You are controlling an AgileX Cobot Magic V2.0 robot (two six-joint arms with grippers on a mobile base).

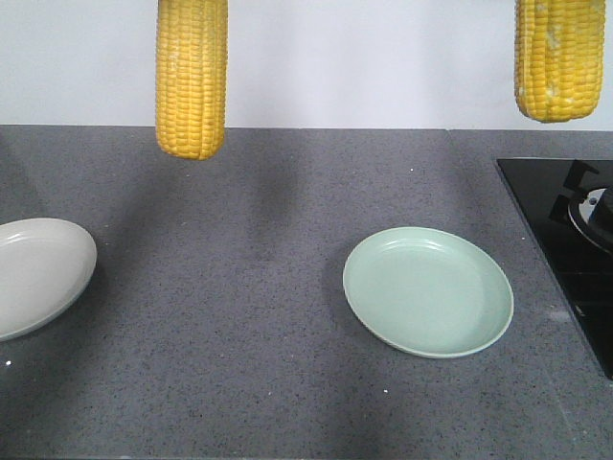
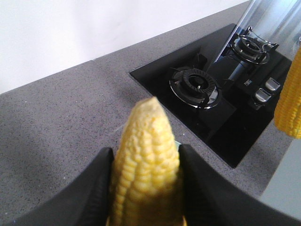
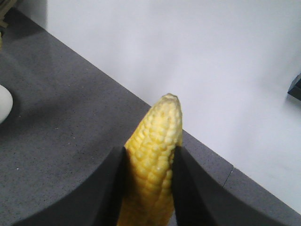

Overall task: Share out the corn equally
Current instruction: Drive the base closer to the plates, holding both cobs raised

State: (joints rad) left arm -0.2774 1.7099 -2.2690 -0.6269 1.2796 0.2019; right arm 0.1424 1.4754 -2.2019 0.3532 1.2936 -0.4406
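Tools (image 2: 146,188) (image 3: 148,188) each clamp one raised corn cob (image 2: 146,155) (image 3: 153,150).

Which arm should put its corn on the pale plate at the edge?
Left, probably. The left gripper holds its yellow corn cob nearer the pale round plate; the right gripper holds its cob far off, by the black stove.

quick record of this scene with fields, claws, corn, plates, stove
left claw: shut on left cob, held above the counter
right claw: shut on right cob, held above the counter
green plate: on the counter, bare
white plate: at the left edge, bare
stove: set in the counter, far right
counter: grey
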